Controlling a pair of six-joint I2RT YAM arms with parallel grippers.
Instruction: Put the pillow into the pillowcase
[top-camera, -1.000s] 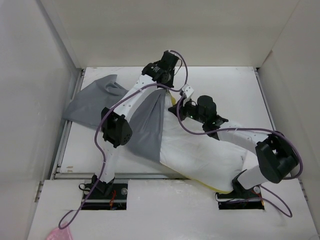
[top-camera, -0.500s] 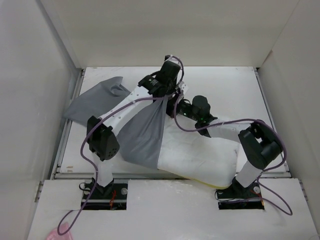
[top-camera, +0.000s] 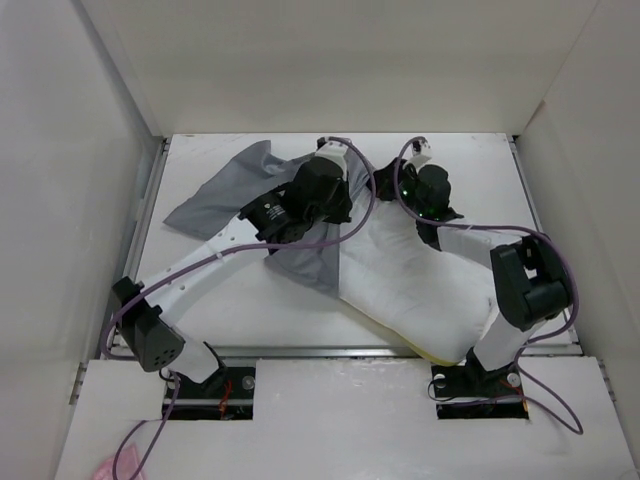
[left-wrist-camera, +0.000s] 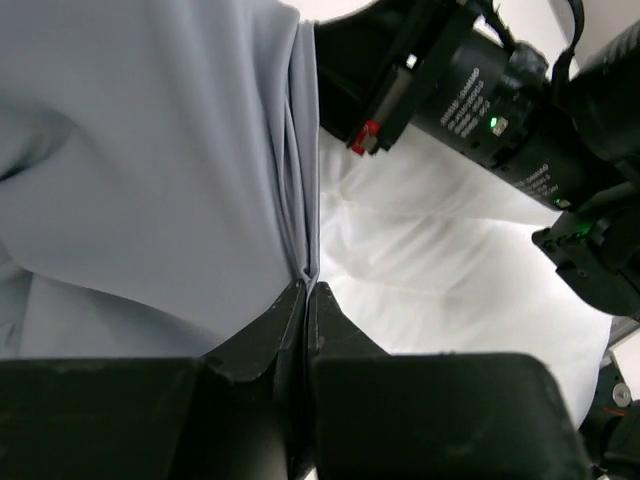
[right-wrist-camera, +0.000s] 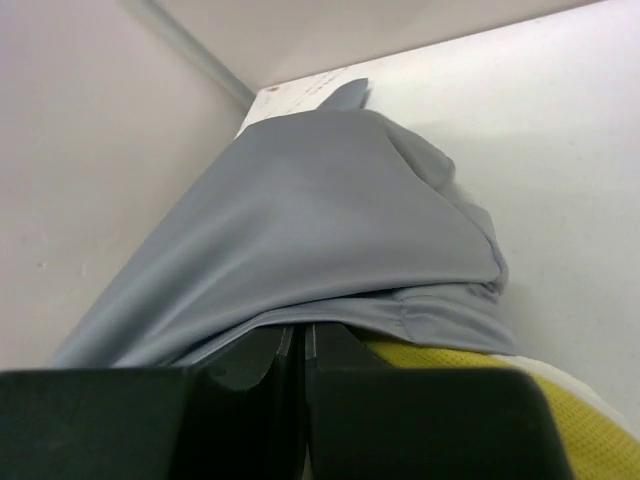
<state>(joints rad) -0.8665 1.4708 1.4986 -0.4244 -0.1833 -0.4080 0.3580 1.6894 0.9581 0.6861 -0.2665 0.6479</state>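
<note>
**Item: pillow** (top-camera: 420, 290). A white cushion with a yellow edging (right-wrist-camera: 450, 385). It lies slantwise across the centre and right of the table (top-camera: 250, 320). Its far-left corner is tucked under grey cloth and the rest is bare.
- Handling, judged: light, bulky and squashy. It sags and folds if held at one point, and its cover is likely to drag against cloth. Best taken at a corner or along the piped edge, or pushed from the bare near-right end.

**Item: pillowcase** (top-camera: 215, 200). A thin grey sack, limp and creased. It is spread over the back-left of the table, with its mouth drawn over the pillow's corner.
- Handling, judged: nearly weightless and slippery. It collapses shut unless the mouth is held apart at two points on the hem.

**Item: left gripper** (left-wrist-camera: 305, 290). The jaws are pressed together on a pleat of the pillowcase, with the white cushion just beyond it.

**Item: right gripper** (right-wrist-camera: 300, 335). The jaws are closed on the pillowcase hem, with the yellow edging just beneath. Whether any of the pillow is pinched too cannot be told.

**Surroundings:** white walls (top-camera: 60, 200) stand on three sides. Purple cables (top-camera: 372, 185) loop over both wrists. A pink scrap (top-camera: 120, 468) lies off the table at the near left.

**Obstructions, judged:**
- The two wrists sit close together at the mouth, leaving little room between them.
- The left forearm lies across the grey cloth.
- Slack cable could snag.
- The bunched hem may block the pillow's wider body.
</note>
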